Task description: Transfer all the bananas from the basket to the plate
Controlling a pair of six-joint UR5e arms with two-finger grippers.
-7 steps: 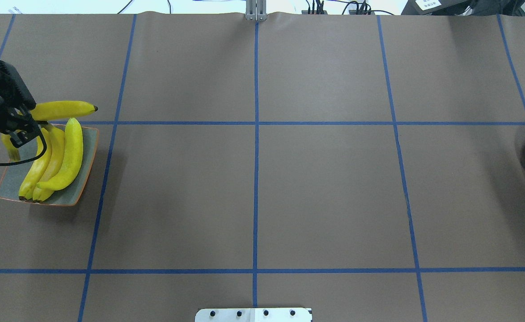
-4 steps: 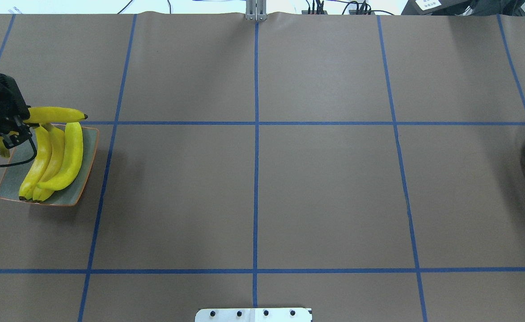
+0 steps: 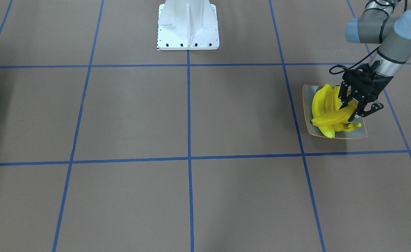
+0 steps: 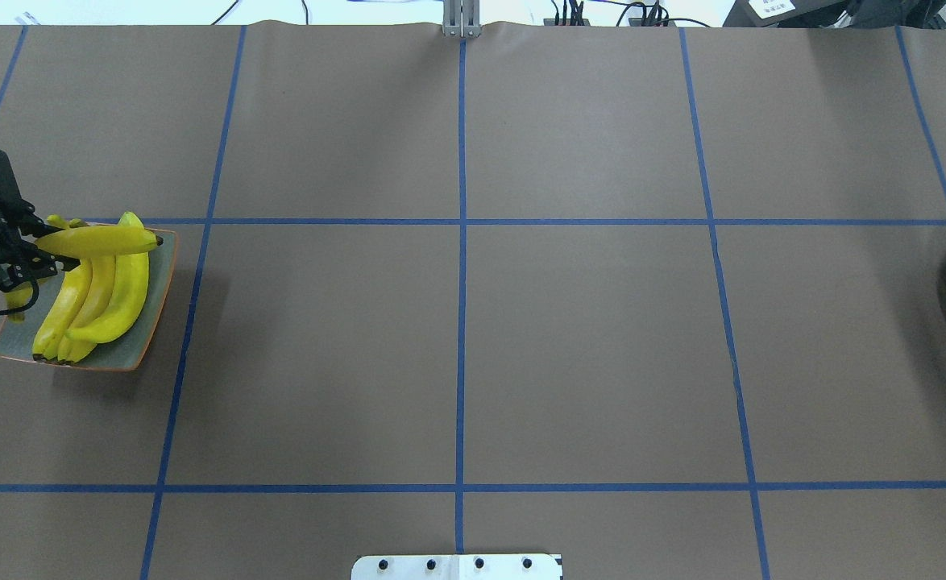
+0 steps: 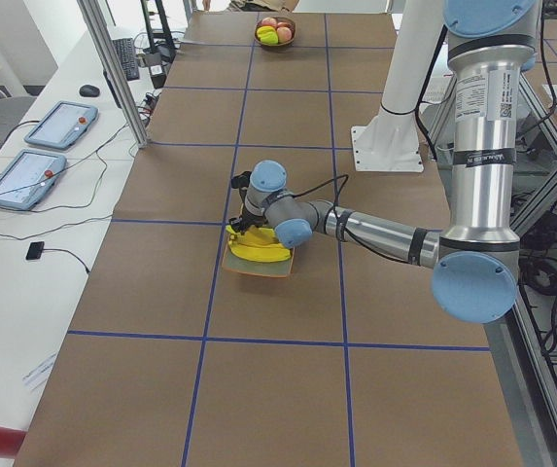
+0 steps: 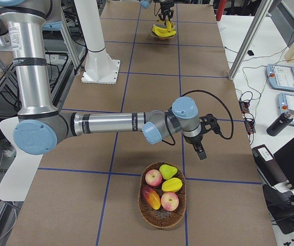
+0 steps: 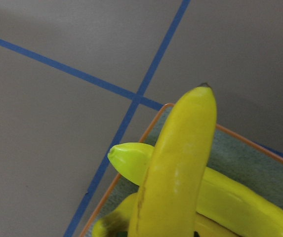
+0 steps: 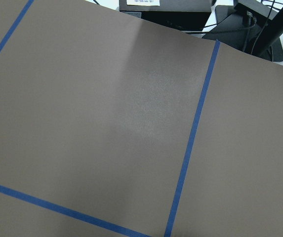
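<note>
— Where's the left hand (image 3: 354, 109)?
— Low, at the end of its outstretched arm, fingers clamped across one banana (image 4: 98, 240).
— And the right hand (image 6: 200, 147)?
— Arm stretched level, wrist tipped downward; its grip is open and empty.

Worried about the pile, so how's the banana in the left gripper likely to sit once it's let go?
The held banana looks glossy, so probably slippery. It crosses three curved bananas, so it may rock or slide toward the plate rim. Jutting straight from the left gripper, it seems stiff.
</note>
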